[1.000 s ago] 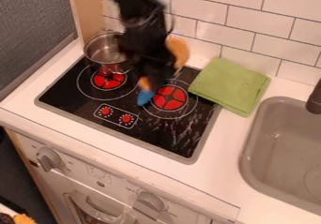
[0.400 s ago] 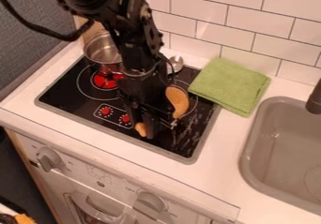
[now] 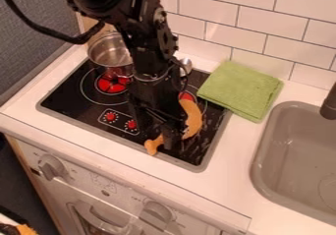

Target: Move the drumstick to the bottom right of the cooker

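Orange-tan drumstick (image 3: 193, 118), one: below centre of the frame, over the lower right of the cooker (image 3: 190, 156); we judge it light, stiff, smooth, best held by its narrow shank. Black tool (image 3: 173, 136), one: clamped on that shank. Green cloth (image 3: 240, 89), one: right of centre. Steel pot (image 3: 108, 58), one: upper left.

black arm (image 3: 148, 37) slanting from upper left, end effector (image 3: 173, 139) pointing down

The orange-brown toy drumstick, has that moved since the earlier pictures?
Yes, the drumstick has moved down the view, away from the tiled wall and towards the front edge of the black glass cooktop.
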`<act>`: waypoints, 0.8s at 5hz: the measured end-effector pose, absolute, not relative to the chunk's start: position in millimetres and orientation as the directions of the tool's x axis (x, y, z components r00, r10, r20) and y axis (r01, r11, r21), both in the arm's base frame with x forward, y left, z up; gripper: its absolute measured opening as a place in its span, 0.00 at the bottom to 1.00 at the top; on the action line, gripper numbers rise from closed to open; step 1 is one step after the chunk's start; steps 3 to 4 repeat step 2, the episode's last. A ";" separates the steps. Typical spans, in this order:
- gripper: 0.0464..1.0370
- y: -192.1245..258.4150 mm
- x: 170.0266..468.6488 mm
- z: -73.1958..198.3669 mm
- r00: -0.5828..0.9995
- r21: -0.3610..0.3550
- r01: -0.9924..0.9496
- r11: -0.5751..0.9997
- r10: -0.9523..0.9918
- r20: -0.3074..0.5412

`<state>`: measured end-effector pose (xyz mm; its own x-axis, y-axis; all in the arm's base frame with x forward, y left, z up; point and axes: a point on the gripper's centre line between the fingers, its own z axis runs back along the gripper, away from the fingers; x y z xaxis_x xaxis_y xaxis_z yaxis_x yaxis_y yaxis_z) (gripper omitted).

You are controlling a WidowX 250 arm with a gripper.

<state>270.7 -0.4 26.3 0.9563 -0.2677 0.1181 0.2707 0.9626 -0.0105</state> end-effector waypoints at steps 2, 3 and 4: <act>0.96 0.5 267.0 58.7 0.940 0.056 0.238 0.970 -0.245 0.238; 0.96 0.5 267.0 58.7 0.940 0.056 0.238 0.970 -0.245 0.238; 0.96 0.5 267.0 58.7 0.940 0.056 0.238 0.970 -0.245 0.238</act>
